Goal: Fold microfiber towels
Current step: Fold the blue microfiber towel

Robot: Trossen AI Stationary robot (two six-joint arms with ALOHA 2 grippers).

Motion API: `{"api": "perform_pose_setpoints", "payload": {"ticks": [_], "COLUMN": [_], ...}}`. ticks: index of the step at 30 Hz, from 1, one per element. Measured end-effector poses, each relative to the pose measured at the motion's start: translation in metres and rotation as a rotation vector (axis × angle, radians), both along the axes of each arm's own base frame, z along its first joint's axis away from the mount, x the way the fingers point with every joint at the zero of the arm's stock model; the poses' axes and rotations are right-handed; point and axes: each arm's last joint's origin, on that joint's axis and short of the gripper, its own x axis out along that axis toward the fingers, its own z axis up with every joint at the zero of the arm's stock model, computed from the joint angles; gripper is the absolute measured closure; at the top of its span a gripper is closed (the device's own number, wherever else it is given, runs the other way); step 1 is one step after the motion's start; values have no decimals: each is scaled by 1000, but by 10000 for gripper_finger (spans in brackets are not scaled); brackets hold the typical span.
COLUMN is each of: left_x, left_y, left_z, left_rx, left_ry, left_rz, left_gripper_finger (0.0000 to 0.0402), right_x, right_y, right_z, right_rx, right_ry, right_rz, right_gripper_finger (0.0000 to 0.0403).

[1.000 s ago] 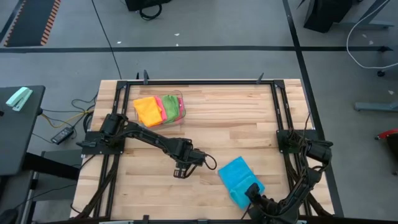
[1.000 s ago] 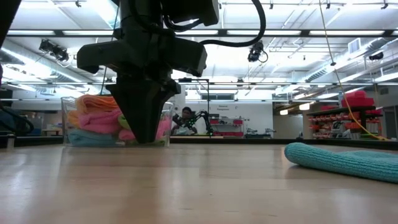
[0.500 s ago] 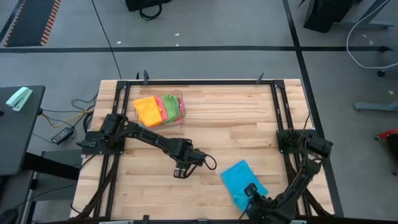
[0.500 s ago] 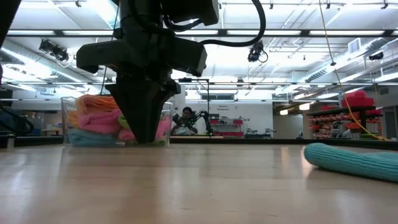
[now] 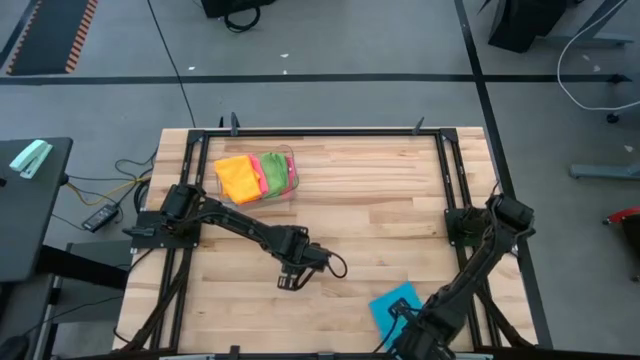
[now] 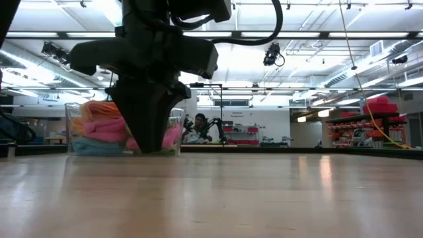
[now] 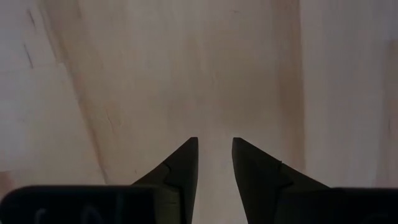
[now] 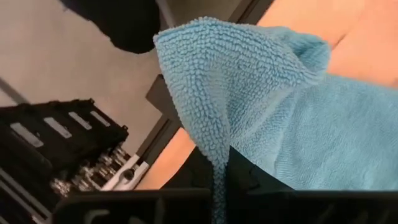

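While three towels [image 5: 256, 174] fill the bin [image 5: 291, 176], one blue towel [image 5: 396, 304] lies apart.

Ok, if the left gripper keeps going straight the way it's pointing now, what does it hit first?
The bare wooden table. The left gripper points straight down at the tabletop, fingers slightly apart with nothing between them, and only wood shows ahead. How close it is cannot be judged, though in the low view it looks near the surface.

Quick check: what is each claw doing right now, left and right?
Left claw: open, empty, above bare table.
Right claw: shut on the blue towel.
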Motion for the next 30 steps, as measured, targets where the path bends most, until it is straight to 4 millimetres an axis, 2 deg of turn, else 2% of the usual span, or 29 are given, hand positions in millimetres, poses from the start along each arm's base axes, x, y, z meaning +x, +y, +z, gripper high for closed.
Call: {"api": "perform_pose_setpoints", "payload": {"ticks": [6, 12, 20, 30], "left_x": [0, -2, -3, -3], "left_y": [-2, -7, -10, -10], "left_z": [0, 0, 0, 0], "left_rx": [-2, -3, -3, -4], "left_ry": [-5, -5, -4, -6], "left_rz": [3, -4, -17, -6], "left_gripper_finger": [294, 294, 294, 294], "right_x": [20, 31, 37, 37], "right_y": [-21, -37, -38, -37], "right_z": [-10, -26, -19, -28], "right_rx": [53, 221, 348, 388], "right_ry": [31, 135, 213, 199], "right_rz": [34, 27, 47, 20], "right_gripper_finger": [394, 395, 395, 395]}}
